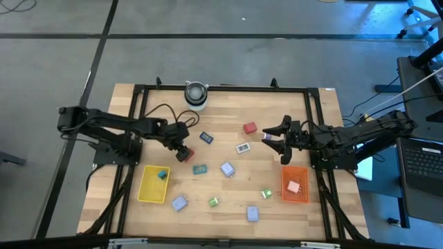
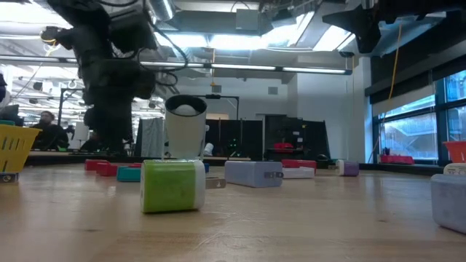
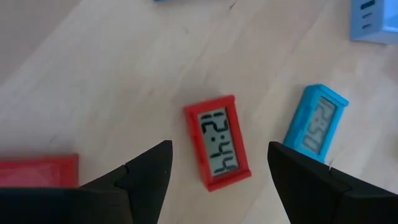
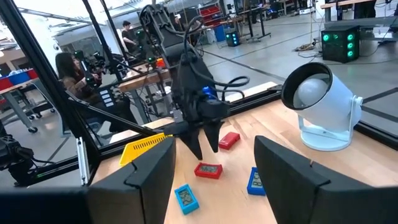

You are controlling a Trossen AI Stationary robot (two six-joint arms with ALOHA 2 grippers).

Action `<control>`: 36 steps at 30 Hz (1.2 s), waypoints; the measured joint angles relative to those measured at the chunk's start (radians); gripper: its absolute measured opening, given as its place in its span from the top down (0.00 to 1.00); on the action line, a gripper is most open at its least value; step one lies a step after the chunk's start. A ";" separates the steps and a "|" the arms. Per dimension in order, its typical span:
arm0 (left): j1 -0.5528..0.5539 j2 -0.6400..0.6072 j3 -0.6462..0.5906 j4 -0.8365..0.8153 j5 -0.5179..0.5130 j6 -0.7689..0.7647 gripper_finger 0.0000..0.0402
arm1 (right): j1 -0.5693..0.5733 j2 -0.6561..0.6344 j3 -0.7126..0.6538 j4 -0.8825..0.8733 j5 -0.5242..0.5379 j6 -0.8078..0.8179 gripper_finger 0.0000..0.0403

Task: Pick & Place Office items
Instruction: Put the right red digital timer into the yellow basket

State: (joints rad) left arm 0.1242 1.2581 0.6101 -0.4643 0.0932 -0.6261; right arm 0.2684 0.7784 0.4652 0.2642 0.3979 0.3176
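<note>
**Left fingers astride the red clock: square up, then close**

Spread wide, with nothing pinched yet, and hanging low over the left half of the table. Left gripper centred on the small red clock, which lies flat on the wood, face up and slightly askew to the pads.

- Twist the wrist a touch to match that slant, so as to close across the short sides.
- Drop straight down; avoid sliding sideways.
- Mind the blue clock just beside one finger and another red item past the other; keep both outside the grip.
- Close gently, lift clear, then likely carry to the yellow tray nearby.

Right gripper waiting near mid-table, fingers apart and empty.
</note>
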 joint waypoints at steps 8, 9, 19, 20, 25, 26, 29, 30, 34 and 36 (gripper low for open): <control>-0.001 0.125 0.099 -0.119 -0.013 0.037 0.35 | 0.009 0.000 0.000 -0.011 -0.040 0.000 0.46; -0.002 0.142 0.107 -0.127 -0.013 0.039 0.35 | 0.011 0.000 0.000 -0.016 -0.040 0.000 0.46; -0.026 0.233 0.176 -0.138 0.033 0.046 0.35 | 0.013 0.000 0.000 -0.094 0.021 0.015 0.46; -0.029 0.237 0.178 -0.138 0.033 0.042 0.35 | 0.013 0.000 0.000 -0.095 0.021 0.015 0.45; -0.042 0.267 0.179 -0.141 0.022 0.016 0.35 | 0.013 0.000 0.000 -0.098 0.011 0.013 0.46; -0.046 0.277 0.179 -0.139 0.013 0.014 0.35 | 0.014 0.000 0.000 -0.099 0.007 0.012 0.46; -0.057 0.309 0.179 -0.140 -0.013 0.011 0.35 | 0.019 0.000 0.000 -0.103 0.005 0.011 0.46; -0.060 0.320 0.179 -0.139 -0.013 0.010 0.35 | 0.021 0.000 0.000 -0.103 0.005 0.011 0.46; -0.068 0.348 0.184 -0.143 -0.015 0.008 0.35 | 0.024 0.000 0.000 -0.105 0.005 0.008 0.46; -0.073 0.357 0.184 -0.147 -0.024 0.003 0.35 | 0.024 0.000 0.000 -0.107 0.005 0.007 0.46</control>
State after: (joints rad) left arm 0.0512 1.6146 0.7940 -0.6117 0.0696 -0.6228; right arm 0.2924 0.7784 0.4656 0.1573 0.4030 0.3248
